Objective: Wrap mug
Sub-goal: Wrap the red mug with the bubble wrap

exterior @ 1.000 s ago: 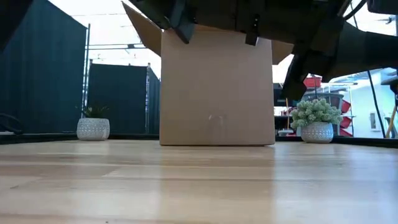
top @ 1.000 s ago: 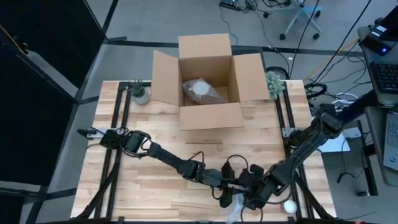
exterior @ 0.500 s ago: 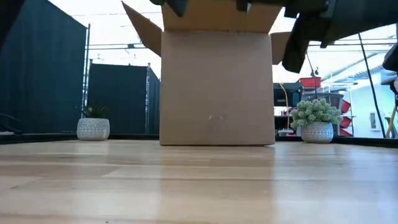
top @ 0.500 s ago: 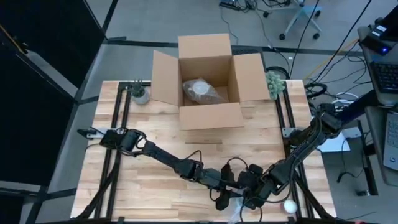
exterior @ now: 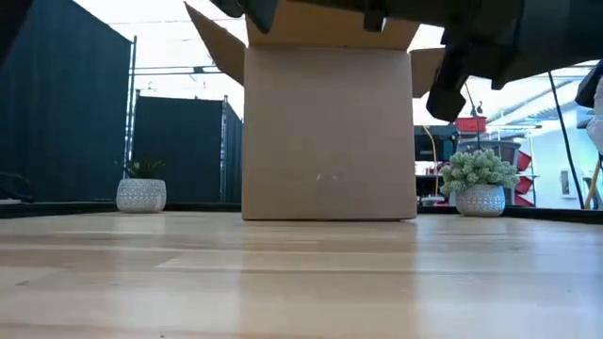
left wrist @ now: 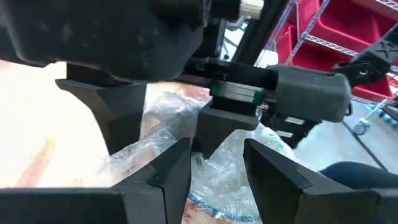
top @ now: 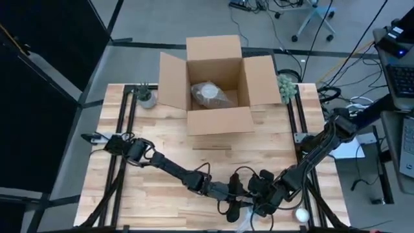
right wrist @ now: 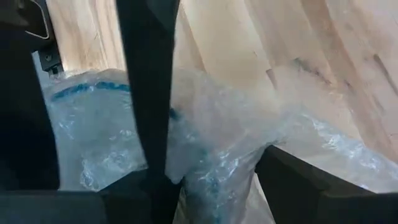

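A bundle of clear bubble wrap [top: 242,222] lies at the table's near edge, and a blue line [right wrist: 87,90] shows through it. The mug itself is hidden. My left gripper [top: 233,206] and my right gripper [top: 257,204] meet over the bundle, facing each other, each shut on the wrap. In the left wrist view the wrap [left wrist: 214,177] fills the gap between my fingers, and the right gripper stands close in front. The low view shows only the arms' undersides at its top. My left gripper has a bunch of bubble wrap [left wrist: 205,163] between its two fingers, coming from the table's left and slanting down. How many layers it has cannot be seen. My right gripper pinches a gathered, crumpled fold of the wrap [right wrist: 217,171] between its two fingers, coming from the table's right. The rest of the wrap spreads out on the wood beyond the fingers.
An open cardboard box [top: 217,81] stands at the far middle with a wrapped bundle [top: 209,94] inside. Small potted plants [top: 146,97] [top: 285,84] flank it. A white round object [top: 301,215] lies near the right arm at the near edge.
Both grippers have shifted a little toward the table's near edge, staying together over the bubble wrap. In the low view the arms now cover less of the picture's top.
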You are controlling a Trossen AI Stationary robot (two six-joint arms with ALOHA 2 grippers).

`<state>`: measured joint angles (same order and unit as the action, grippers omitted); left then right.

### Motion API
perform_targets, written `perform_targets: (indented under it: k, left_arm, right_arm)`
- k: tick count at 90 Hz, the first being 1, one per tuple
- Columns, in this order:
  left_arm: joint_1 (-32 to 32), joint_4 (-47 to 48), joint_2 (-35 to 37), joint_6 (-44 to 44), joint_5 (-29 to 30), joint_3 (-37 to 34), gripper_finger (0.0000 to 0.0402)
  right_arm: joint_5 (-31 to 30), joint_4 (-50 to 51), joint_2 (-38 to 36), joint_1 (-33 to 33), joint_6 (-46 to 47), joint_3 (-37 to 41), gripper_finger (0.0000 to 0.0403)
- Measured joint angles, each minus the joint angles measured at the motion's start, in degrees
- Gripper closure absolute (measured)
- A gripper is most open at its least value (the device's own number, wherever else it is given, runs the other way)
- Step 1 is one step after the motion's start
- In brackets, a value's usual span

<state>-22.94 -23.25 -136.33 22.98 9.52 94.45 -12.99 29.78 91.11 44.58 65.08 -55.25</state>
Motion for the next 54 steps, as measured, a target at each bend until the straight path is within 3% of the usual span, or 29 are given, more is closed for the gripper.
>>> perform_targets:
  k: [29,45,54]
  left_arm:
    - [0.0,5.7,-1.5,-2.5,-0.1,-0.9,0.0261]
    - [0.1,4.4,-0.6,-2.4,0.2,-0.4,0.0261]
    - [0.1,5.1,-0.9,-2.4,0.2,-0.5,0.0261]
  right_arm:
    - [-0.9,0.1,-11.9,0.9,-1.3,-0.2,0.0220]
    - [-3.1,0.9,-12.5,1.2,-1.7,-0.3,0.0220]
    - [-1.0,1.6,-12.6,1.3,-1.7,-0.3,0.0220]
